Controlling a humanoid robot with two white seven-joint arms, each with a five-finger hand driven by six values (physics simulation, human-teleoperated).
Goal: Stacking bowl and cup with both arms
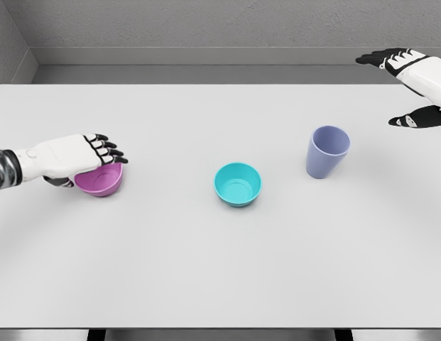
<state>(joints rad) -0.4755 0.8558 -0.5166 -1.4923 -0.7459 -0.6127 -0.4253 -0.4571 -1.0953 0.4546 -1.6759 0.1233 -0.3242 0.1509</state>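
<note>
On the white counter (206, 270) we record three vessels. A purple bowl (101, 181) sits at the left, covered from above by our left hand (74, 158), whose fingers (106, 149) curl over its rim in a grasp. A teal bowl (238, 184) stands upright near the middle. A lavender cup (327, 150) stands upright right of it, well apart. Our right hand (412, 85) hovers at the far right edge, fingers spread, holding nothing.

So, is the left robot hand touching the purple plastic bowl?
Touching: the head view shows the left robot hand resting over the purple plastic bowl.
</note>
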